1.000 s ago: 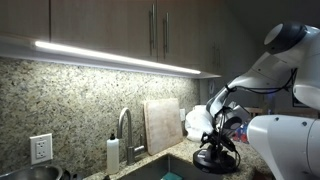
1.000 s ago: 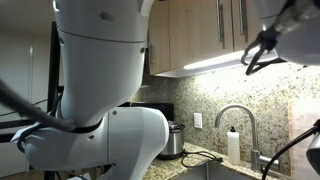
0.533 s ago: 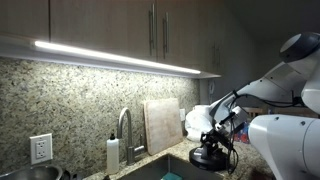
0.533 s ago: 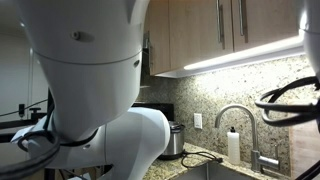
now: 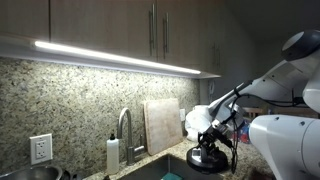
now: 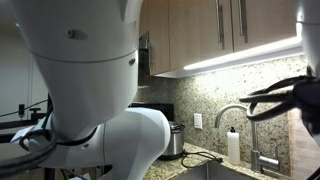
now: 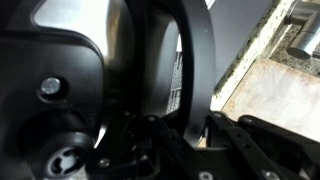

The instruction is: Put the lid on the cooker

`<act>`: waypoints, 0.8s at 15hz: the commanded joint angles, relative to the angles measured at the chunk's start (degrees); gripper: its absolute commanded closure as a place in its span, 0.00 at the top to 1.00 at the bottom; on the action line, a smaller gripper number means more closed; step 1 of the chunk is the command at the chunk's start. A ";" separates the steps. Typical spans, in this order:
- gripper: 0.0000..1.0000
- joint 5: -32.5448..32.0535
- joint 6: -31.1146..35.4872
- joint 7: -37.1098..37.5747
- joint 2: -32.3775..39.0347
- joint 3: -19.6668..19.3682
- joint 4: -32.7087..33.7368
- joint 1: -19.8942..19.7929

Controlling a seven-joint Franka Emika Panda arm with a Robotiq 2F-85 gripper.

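At the far left of an exterior view the cooker (image 5: 28, 173) shows only its shiny rim, low at the edge of the picture, and nothing covers it; so the main part of the task is not yet done. Just above it is an outlet (image 5: 40, 148) in the speckled wall. Next come a bottle (image 5: 113, 154) and, just beside it, a tap (image 5: 125, 128) over the dark sink (image 5: 160, 172); a pale board (image 5: 161, 124) leans on the wall behind the sink.

At the right is the lid (image 5: 200, 163), low beside the sink and well apart from the cooker; whether it rests on the counter or is already raised I cannot tell. The gripper (image 5: 210, 150) is directly over it with the jaws together, and I judge they are clamped on the knob; in the wrist view the black rim of the lid (image 7: 195, 60) fills the picture very close, which agrees with a grip. The white arm (image 5: 285, 75) bends in from the right.

So the grasp seems done; lifting, carrying to the left and lowering onto the rim are left. The tap and the bottle stand between lid and cooker; I think the lid must pass above or in front of them.
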 commanded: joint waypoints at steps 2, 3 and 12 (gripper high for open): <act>0.07 -4.56 -9.09 6.49 11.59 5.45 0.40 -2.92; 0.07 -5.35 -11.08 7.08 12.95 6.34 0.91 -3.38; 0.06 -10.01 -29.47 7.57 17.59 10.05 7.92 -2.18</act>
